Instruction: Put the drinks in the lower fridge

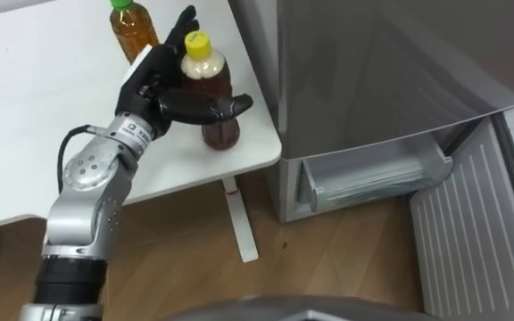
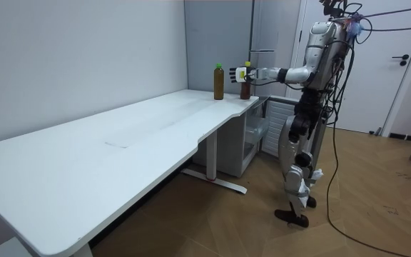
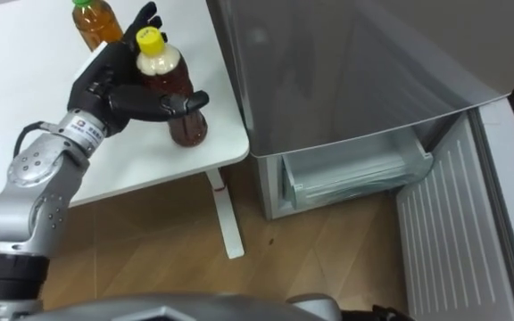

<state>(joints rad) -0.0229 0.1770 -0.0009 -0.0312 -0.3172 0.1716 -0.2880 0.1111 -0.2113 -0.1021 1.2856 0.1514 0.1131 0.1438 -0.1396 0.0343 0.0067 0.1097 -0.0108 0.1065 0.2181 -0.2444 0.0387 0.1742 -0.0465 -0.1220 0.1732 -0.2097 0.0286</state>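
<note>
The robot's left arm comes in from the lower left, forearm slanting up over the front edge of the tabletop [image 1: 43, 107]. Its left hand [image 1: 154, 85] is at the yellow-capped bottle [image 1: 219, 132], which stands upright at the tabletop's front right corner, close to both edges. The thumb lies bent across the front of the bottle just below its shoulder. The fingers [image 1: 186, 22] reach up behind the neck and cap, a little spread, so the bottle stands loosely between thumb and fingers with its base on the tabletop.

A green-capped bottle [image 1: 134, 31] stands upright farther back along the right edge, just beyond the hand and apart from the first bottle.

Right of the tabletop stands the fridge [image 1: 373, 80]. Its lower door [image 1: 480, 232] is swung open and a clear drawer [image 1: 373, 178] shows inside the lower compartment.

The eye views show the thumb's place and the open lower compartment. The room view shows the robot upright on the wooden floor at the tabletop's far end, beside the fridge, with the left arm stretched level toward the two bottles.
</note>
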